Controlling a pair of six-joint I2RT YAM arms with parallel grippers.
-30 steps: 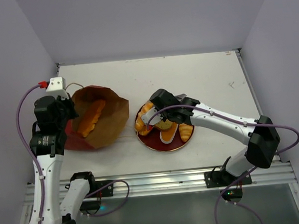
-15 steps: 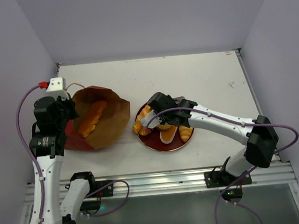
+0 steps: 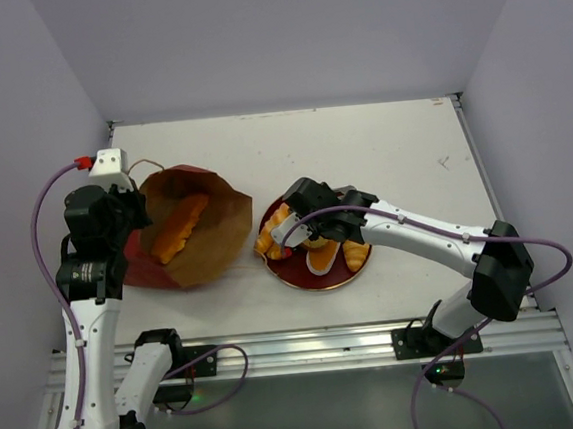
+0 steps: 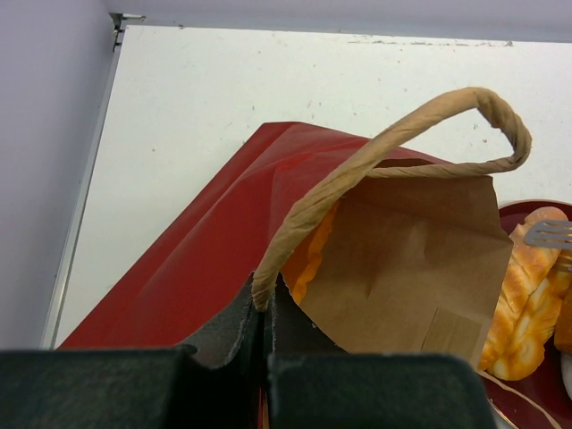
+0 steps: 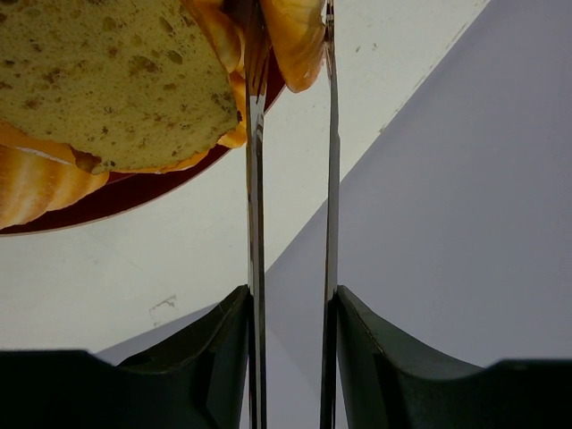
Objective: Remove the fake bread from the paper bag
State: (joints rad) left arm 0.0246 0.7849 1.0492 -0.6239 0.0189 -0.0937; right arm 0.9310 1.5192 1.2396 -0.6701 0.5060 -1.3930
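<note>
The paper bag (image 3: 194, 245) lies tilted at the left, its mouth open toward the plate, dark red outside and brown inside. One long orange fake bread (image 3: 177, 227) lies inside it and shows as an orange edge in the left wrist view (image 4: 308, 255). My left gripper (image 3: 133, 214) is shut on the bag's tan cord handle (image 4: 393, 143), seen pinched in the left wrist view (image 4: 265, 299). My right gripper (image 3: 280, 237) is at the plate's left edge, its thin metal blades opening at a golden loaf (image 5: 297, 36). Other breads, among them a round tan slice (image 5: 107, 80), lie on the plate.
The round dark-red plate (image 3: 297, 277) sits between the arms, just right of the bag, and shows in the right wrist view (image 5: 134, 192) and the left wrist view (image 4: 536, 393). Walls enclose the white table (image 3: 381, 146) on the left, back and right.
My right gripper has shifted a little left and toward the near side over the plate's left edge. The bag and left gripper have hardly moved.
</note>
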